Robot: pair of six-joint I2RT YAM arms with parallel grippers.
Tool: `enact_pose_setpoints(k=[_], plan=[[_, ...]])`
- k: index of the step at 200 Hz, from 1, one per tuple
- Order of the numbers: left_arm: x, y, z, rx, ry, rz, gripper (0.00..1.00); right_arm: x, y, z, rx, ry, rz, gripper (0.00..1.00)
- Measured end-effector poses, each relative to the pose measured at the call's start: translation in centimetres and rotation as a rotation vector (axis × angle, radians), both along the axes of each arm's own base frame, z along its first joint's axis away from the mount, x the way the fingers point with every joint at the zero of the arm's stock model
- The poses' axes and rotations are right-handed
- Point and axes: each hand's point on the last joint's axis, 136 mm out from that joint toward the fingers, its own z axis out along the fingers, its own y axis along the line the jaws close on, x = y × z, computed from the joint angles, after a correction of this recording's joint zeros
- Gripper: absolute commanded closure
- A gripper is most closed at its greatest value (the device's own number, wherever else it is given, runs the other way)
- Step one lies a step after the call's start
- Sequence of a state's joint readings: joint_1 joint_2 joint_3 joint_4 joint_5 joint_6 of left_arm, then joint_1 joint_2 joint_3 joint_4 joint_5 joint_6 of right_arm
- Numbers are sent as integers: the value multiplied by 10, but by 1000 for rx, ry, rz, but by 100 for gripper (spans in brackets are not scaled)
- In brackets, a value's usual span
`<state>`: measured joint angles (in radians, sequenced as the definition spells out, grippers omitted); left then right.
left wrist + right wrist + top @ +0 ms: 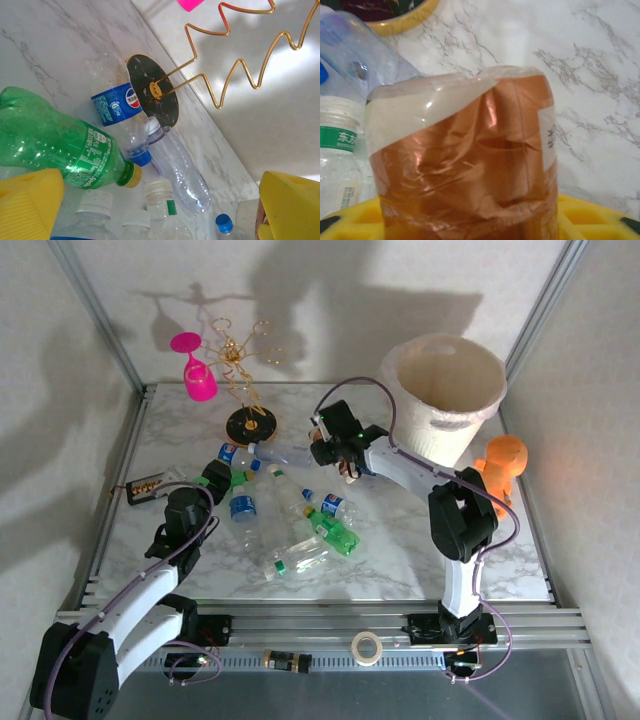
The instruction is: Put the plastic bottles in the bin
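The white marble-patterned table (400, 560) carries plastic bottles (290, 530) lying clustered left of centre. The bin (440, 435) stands at the far right corner, with an orange figure (500, 465) just beside it. A round black rack base (250, 425) stands at far centre, and a black box (150, 487) lies at the left edge.

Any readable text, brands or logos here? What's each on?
"Sprite", partly visible: green bottle label.
"东方": green band on white-capped bottle.
Pepsi globe logo, small print unreadable: blue-label bottle.
Too blurred: edge print on brown-label bottle.
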<state>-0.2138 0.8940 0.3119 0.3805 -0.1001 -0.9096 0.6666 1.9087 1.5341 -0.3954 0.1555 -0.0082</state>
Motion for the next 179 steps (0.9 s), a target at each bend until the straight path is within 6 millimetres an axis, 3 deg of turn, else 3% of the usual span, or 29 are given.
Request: enact_pose_setpoints(k=[34,67,139,179], plan=[[1,-5,-1,-7,3,-28,0,-6,-2,27,43,-40,8,62],[1,-8,-1,-3,3,-43,0,-13,-4,67,108,-103,21,62],[2,-12,3,5,-14,-70,0,-37,-14,189,317,-319,64,63],[3,-19,10,-2,-40,-108,0,-47,-43,253,417,-456,44,63]])
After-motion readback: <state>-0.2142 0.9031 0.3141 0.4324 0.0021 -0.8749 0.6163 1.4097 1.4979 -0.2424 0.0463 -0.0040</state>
